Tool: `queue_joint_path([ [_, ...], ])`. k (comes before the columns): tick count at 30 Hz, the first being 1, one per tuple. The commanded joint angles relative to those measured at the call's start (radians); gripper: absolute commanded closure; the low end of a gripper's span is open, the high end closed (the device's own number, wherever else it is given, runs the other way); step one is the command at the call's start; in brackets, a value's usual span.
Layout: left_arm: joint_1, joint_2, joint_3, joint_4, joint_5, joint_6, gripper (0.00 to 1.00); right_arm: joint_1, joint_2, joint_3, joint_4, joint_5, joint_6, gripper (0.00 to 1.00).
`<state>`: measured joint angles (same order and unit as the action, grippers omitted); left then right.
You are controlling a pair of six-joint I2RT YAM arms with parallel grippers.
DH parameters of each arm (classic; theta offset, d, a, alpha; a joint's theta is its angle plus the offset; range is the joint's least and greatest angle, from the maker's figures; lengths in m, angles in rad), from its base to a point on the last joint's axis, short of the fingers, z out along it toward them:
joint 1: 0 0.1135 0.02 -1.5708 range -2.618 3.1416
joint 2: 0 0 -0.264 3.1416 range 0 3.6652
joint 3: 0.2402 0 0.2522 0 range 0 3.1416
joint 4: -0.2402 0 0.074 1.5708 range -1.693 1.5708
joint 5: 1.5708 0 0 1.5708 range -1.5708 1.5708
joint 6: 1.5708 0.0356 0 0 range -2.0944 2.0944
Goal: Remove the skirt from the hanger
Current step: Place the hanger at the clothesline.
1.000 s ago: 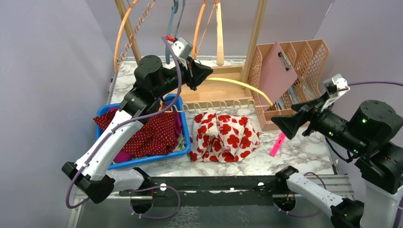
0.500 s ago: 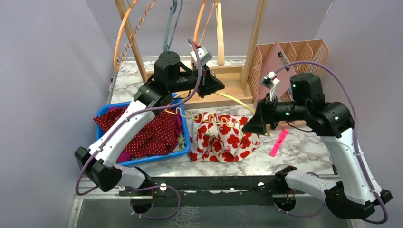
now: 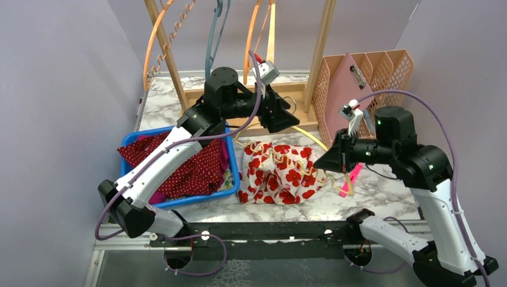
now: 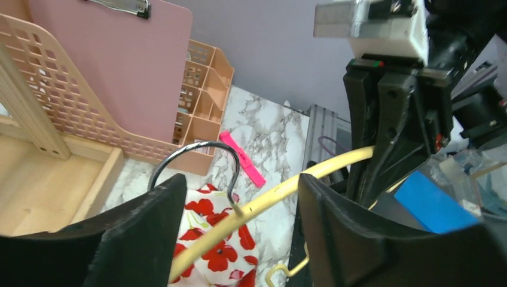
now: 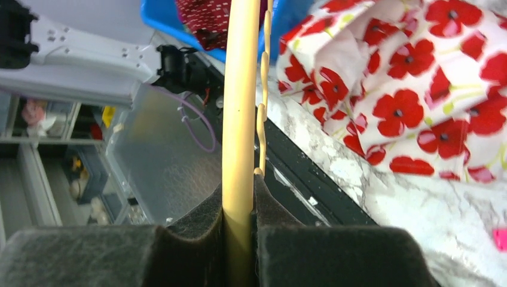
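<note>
The skirt (image 3: 281,170) is lying heaped on the table (image 3: 382,194) beside the blue bin (image 3: 234,173), and the yellow hanger (image 5: 240,89) is crossing well above it. No cloth is catching on its wavy lower bar, so the job is looking mostly done, with the hanger already clear. The left arm (image 3: 179,143) is reaching forward and the right arm (image 3: 430,173) is bending inward. The right gripper (image 5: 239,197) is pinching the hanger's end tight, while the left gripper (image 4: 242,185) is spread around the metal hook (image 4: 197,143) - seemingly not touching it.
</note>
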<state>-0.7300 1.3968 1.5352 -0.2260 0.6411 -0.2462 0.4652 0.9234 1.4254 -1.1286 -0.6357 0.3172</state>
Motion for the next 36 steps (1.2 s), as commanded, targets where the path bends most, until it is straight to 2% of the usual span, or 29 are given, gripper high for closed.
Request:
queue_joint_path([
  [1,0.006,-0.034,0.029,0.004,-0.12,-0.008,0.19,0.003,-0.08,-0.002,-0.113,0.126,0.049,0.99],
  [3,0.007,-0.036,0.039,-0.014,-0.151,-0.01,0.07,0.002,-0.115,0.004,-0.131,0.187,0.071,0.99],
  [5,0.007,-0.041,0.049,-0.029,-0.186,-0.011,0.01,0.003,-0.142,0.009,-0.105,0.256,0.105,0.99],
  [11,0.007,-0.055,0.049,-0.115,-0.358,-0.058,0.01,0.002,-0.047,0.063,0.027,0.434,0.162,0.99],
  [18,0.007,-0.095,0.009,-0.161,-0.363,-0.105,0.01,0.001,0.108,0.189,0.215,0.658,0.069,0.99],
  [21,0.007,-0.121,-0.025,-0.185,-0.37,-0.12,0.01,0.001,0.189,0.254,0.289,0.653,0.023,0.99],
  [29,0.007,-0.207,-0.105,-0.246,-0.389,-0.152,0.01,0.001,0.417,0.487,0.368,0.683,-0.012,0.99],
  [36,0.007,-0.274,-0.178,-0.279,-0.361,-0.174,0.01,0.001,0.555,0.652,0.425,0.735,-0.027,0.99],
])
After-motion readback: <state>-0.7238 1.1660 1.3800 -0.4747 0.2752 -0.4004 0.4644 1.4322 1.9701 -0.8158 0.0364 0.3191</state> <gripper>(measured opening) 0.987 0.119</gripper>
